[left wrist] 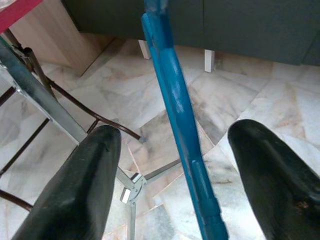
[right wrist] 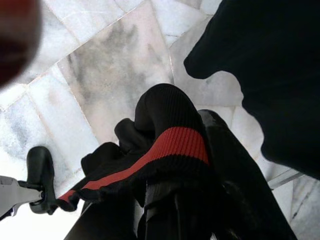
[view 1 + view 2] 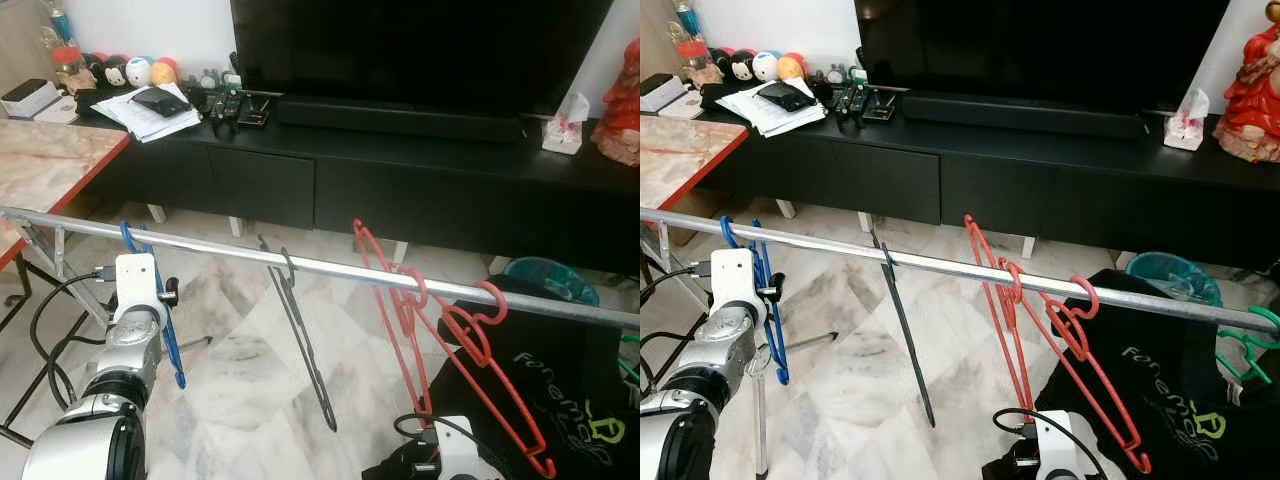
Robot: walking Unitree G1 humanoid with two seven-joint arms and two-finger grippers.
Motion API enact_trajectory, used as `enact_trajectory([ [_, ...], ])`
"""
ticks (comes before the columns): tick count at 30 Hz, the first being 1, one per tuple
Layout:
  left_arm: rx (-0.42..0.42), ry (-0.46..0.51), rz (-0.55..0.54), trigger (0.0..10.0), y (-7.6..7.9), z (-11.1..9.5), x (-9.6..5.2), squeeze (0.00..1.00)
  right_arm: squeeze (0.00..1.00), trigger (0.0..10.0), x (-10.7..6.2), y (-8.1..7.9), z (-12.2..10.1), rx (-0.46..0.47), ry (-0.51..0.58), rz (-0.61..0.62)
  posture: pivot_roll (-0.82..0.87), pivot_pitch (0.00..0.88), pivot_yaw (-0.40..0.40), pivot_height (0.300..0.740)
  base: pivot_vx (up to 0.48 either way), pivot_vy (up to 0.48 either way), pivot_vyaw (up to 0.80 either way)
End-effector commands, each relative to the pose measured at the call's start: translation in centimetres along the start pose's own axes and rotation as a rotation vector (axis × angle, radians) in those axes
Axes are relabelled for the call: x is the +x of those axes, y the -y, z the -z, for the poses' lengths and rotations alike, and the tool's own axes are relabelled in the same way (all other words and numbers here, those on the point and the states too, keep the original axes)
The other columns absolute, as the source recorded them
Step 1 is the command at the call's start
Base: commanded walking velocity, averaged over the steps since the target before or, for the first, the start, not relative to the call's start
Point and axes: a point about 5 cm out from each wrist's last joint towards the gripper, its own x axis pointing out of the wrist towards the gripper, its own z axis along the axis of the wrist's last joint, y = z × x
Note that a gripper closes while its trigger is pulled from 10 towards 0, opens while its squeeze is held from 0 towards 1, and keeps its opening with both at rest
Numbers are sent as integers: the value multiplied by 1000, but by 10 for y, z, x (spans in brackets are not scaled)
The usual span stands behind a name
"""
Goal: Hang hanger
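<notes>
Lower left: left gripper (image 1: 172, 175) spread wide, blue hanger (image 1: 175, 100) between its fingers, untouched, hook over the rail (image 3: 330, 267). Lower right: right gripper (image 2: 165, 200) clamps a black garment (image 2: 165, 145). Risk: the retreating fingers snag the hanger and unhook it.

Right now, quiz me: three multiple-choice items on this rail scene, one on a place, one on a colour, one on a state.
1. Where does the blue hanger hang on the metal rail?
A. near the rail's left end
B. between the red ones
C. at the far right end

2. What colour is the hanger between the blue hanger and the red hangers?
A. green
B. black
C. white

3. How do the left gripper's fingers stand?
A. clamped on the rail
B. shut on cloth
C. open, with the blue hanger between them

Answers: 1 A, it hangs left of every other hanger. 2 B, the black hanger hangs there. 3 C, the left wrist view shows gaps on both sides.
</notes>
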Motion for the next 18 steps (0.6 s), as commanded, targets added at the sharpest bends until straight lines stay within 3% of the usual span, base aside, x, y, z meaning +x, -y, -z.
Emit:
enact_trajectory([
  [1, -5, 7, 7, 0, 1, -2, 1, 0, 0, 10000, 0, -1, -2, 28, 16, 2, -67, 67, 3, 740, 0, 0, 0],
  [18, 12, 39, 9, 0, 5, -4, 1, 0, 0, 10000, 0, -1, -1, 1, 15, -3, -68, 75, 11, 740, 0, 0, 0],
])
